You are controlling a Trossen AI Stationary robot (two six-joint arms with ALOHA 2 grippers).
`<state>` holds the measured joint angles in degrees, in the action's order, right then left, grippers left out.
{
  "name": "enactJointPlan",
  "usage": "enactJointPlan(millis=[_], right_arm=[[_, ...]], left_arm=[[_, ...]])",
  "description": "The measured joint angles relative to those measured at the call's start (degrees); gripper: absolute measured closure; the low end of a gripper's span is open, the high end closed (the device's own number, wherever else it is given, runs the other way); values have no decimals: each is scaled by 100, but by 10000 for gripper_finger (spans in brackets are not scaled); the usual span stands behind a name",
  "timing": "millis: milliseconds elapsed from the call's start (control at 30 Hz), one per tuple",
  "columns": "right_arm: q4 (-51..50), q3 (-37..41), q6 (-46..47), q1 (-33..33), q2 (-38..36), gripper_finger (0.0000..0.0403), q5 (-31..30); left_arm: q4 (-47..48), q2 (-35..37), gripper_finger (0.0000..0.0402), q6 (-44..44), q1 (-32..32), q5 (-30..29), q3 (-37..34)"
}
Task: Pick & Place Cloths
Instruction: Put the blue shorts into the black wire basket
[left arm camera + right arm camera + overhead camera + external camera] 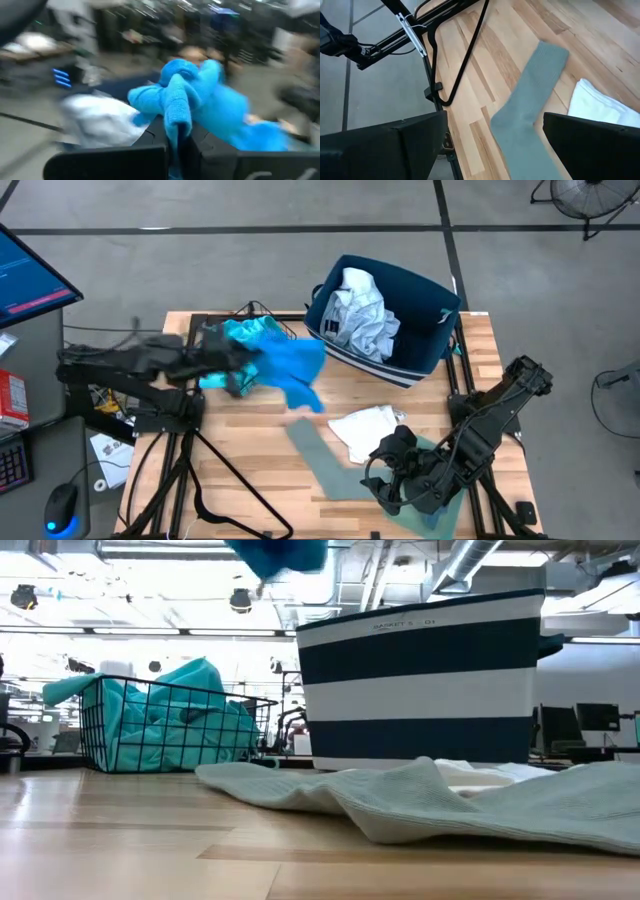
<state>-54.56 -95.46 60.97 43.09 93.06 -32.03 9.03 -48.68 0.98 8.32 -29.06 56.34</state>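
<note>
A bright blue cloth [292, 365] hangs in the air over the table's far left part, with my left gripper [245, 375] shut on it; the low view shows only its lower end [280, 554], well above the table. A grey-green cloth [318, 455] and a white cloth [368, 428] lie flat on the table. My right gripper [492, 145] hovers open above the near end of the grey-green cloth [530, 105], touching nothing. A pale cloth [362, 310] lies in the navy bin [430, 330]. My left gripper pinches a bunched fold of the blue cloth [176, 117] between its two fingers, which point about level toward the table's right. The cloth bulges out past the fingertips and droops slack beyond them, lifted clear of the table.
A black wire basket [100, 730] holding a turquoise cloth [170, 715] stands at the far left. The navy and white striped bin [420, 680] stands at the far right. Bare wood lies at the near left, and black cables [470, 55] hang beyond the near edge.
</note>
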Motion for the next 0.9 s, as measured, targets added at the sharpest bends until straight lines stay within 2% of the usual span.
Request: enactJointPlan(millis=[233,333,433,667,900], right_arm=[[90,0,6,-4,0,81,-65],[115,0,11,-4,0,81,-105],[116,0,15,-4,0,81,-105],[118,0,13,-4,0,81,-192],[126,0,13,1,0,81,-273]], left_arm=[[146,1023,401,-1235,-4,-2451,2],[615,1198,401,-1296,-4,-3317,2],[1458,1243,401,-930,-7,-4041,2],[3233,1130,401,826,-66,-4105,-110],[3302,1191,401,1828,-573,-3872,-1125]])
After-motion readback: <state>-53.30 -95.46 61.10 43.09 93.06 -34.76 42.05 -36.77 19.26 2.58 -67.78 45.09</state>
